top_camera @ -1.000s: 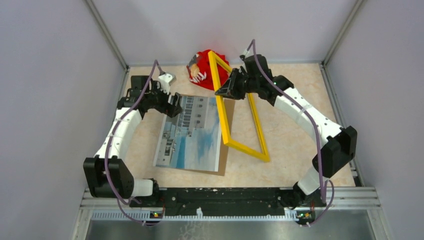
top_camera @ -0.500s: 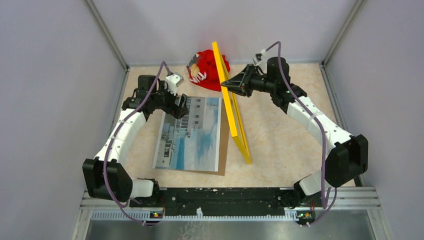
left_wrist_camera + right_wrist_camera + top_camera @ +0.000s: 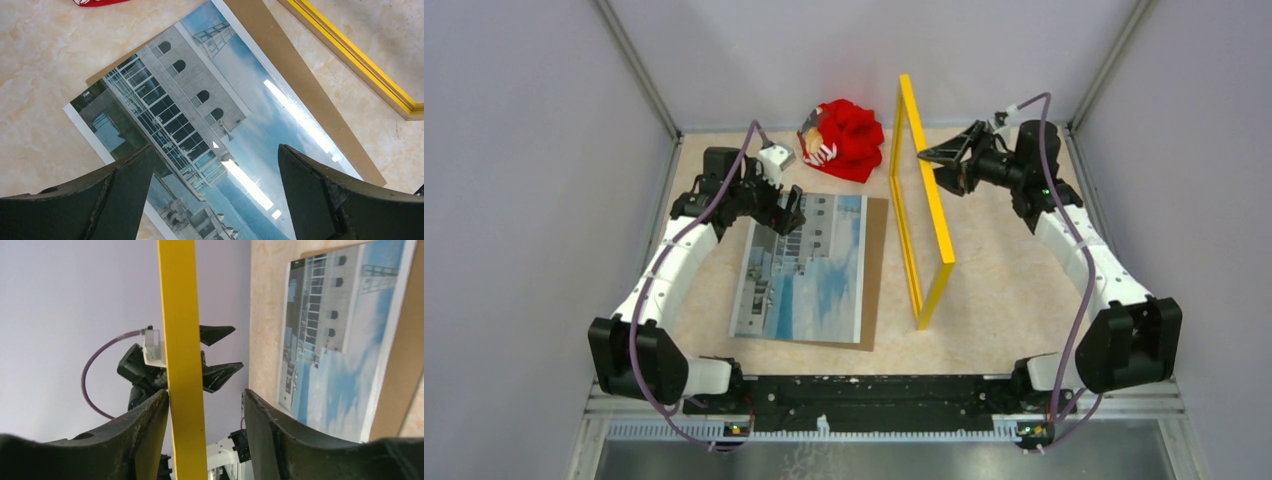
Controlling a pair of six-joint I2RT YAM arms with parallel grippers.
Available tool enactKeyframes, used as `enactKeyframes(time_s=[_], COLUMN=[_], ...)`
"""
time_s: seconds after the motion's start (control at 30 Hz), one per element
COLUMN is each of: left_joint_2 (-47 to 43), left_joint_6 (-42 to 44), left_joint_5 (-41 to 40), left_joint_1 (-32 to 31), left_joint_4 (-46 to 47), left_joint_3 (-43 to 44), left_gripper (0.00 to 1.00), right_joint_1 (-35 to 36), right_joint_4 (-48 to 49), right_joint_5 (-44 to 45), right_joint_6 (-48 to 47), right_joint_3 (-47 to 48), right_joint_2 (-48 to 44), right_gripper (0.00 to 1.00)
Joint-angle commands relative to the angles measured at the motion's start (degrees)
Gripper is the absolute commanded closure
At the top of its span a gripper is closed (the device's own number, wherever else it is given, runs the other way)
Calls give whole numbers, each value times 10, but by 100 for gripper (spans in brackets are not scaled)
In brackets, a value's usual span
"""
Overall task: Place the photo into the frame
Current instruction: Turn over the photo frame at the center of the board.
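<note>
Left gripper (image 3: 215, 155), jaws wide, above the photo (image 3: 809, 268) lying on a backing board (image 3: 280, 55); right of the photo, the frame (image 3: 182, 340) stands on edge, top bar between the parted jaws of the right gripper (image 3: 205, 395).

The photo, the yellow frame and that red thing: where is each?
photo (image 3: 809, 270), top view, middle of the print.
yellow frame (image 3: 940, 220), top view, its raised top bar.
red thing (image 3: 852, 135), top view, its middle.

The frame (image 3: 929, 180) has swung upright, away from the photo (image 3: 809, 265), and the right fingers (image 3: 280, 440) have loosened.
</note>
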Motion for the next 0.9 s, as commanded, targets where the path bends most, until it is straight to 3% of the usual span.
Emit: enactKeyframes(time_s=[0.0,0.1,0.53,0.73,0.87], left_joint_2=[-11,-10,-4,-4,-4], left_joint_6=[-6,-7,-6,-6,-6], left_joint_5=[-8,-9,-11,-11,-11], left_joint_1=[-3,-3,-6,-6,-6], left_joint_4=[23,24,29,29,34], left_joint_3=[17,16,8,7,0], left_gripper=[2,2,2,2,2], right_joint_1=[-43,-71,-161,-161,-161], right_joint_4=[-60,-127,-301,-436,-466], right_joint_5=[-23,-18,-5,102,178], right_joint_6=[-39,-92,-237,-356,-416], right_joint_3=[9,39,113,153,128], right_joint_2=[-34,-39,-50,-15,-9], right_gripper=[42,37,37,38,43])
